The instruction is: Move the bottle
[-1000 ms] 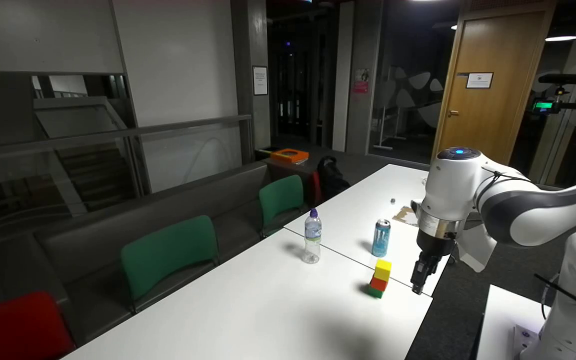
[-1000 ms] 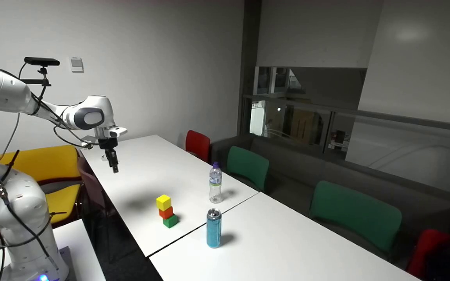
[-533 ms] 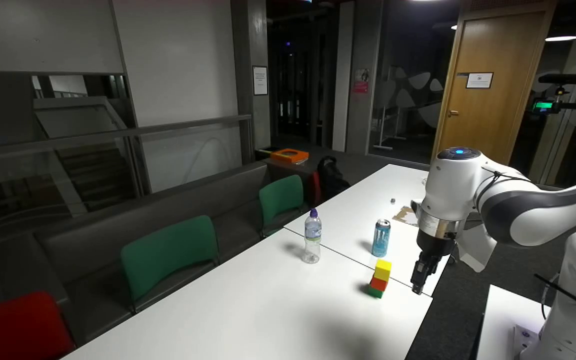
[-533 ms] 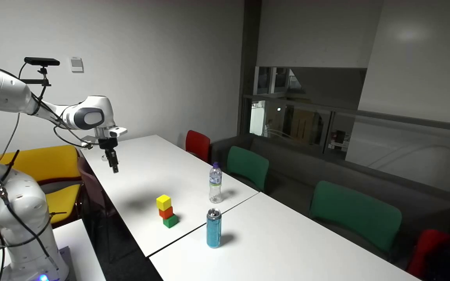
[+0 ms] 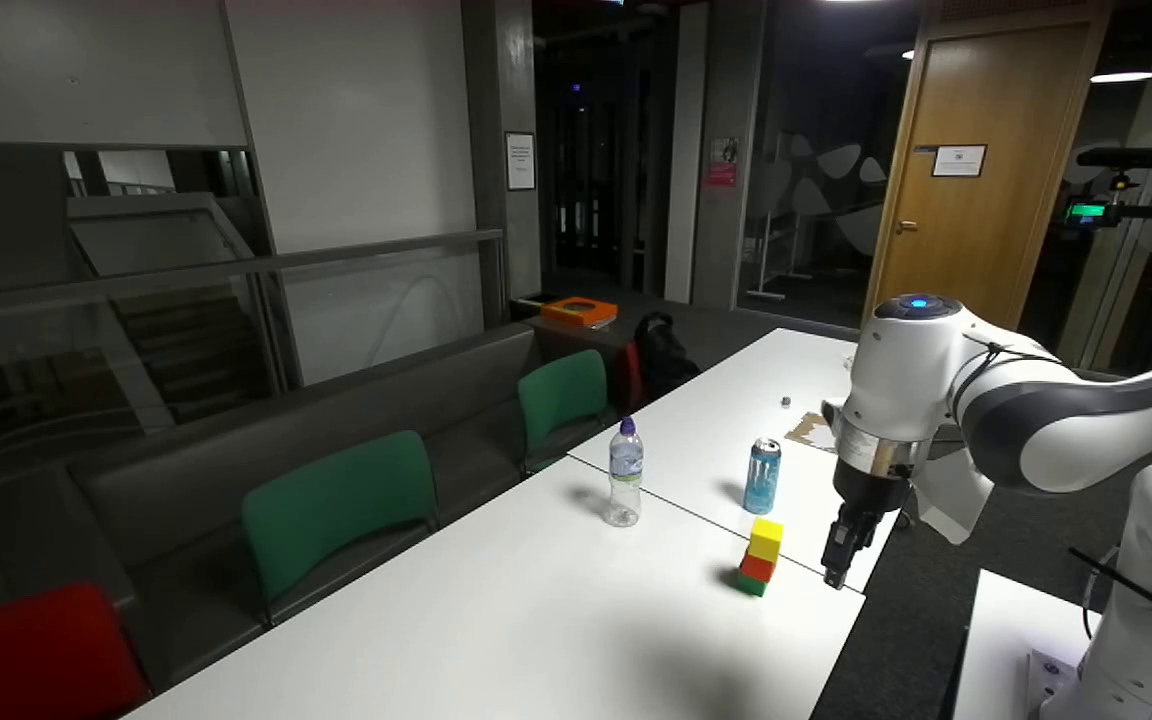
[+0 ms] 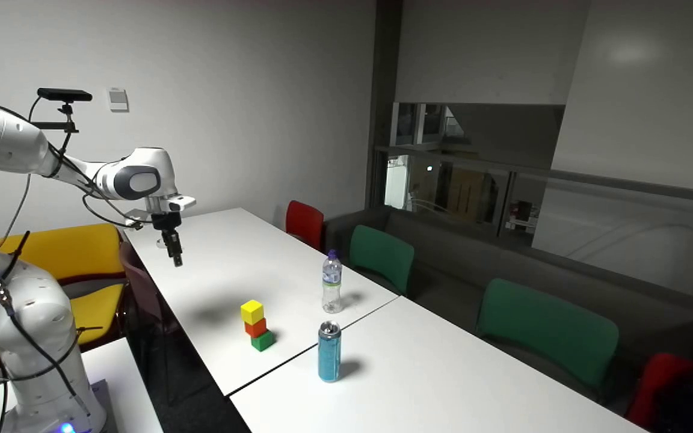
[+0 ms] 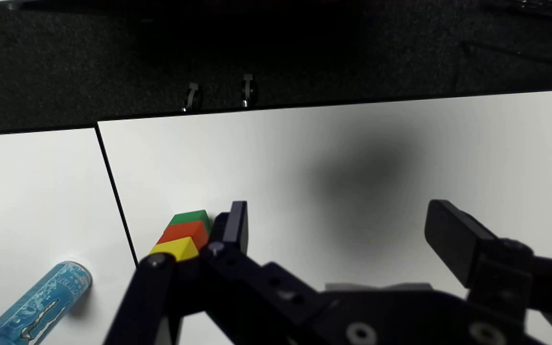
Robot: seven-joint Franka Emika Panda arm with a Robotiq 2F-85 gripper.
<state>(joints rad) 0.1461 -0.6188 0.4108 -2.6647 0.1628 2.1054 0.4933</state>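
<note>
The bottle is clear plastic with a dark blue-purple cap and a label round its upper half. It stands upright on the white table in both exterior views, the bottle (image 5: 625, 480) and the same bottle (image 6: 331, 284). It is out of the wrist view. My gripper (image 7: 338, 211) is open, with nothing between its fingers. It hangs above the table near the table's edge on the robot's side, well apart from the bottle, as the gripper (image 5: 836, 575) and the gripper (image 6: 177, 260) show in both exterior views.
A blue can (image 6: 329, 352) stands upright beside the seam between the tables. A stack of yellow, red and green blocks (image 6: 255, 325) stands nearer the robot's side than the bottle. Cardboard (image 5: 814, 432) lies farther along. Green chairs (image 5: 341, 510) line the far side.
</note>
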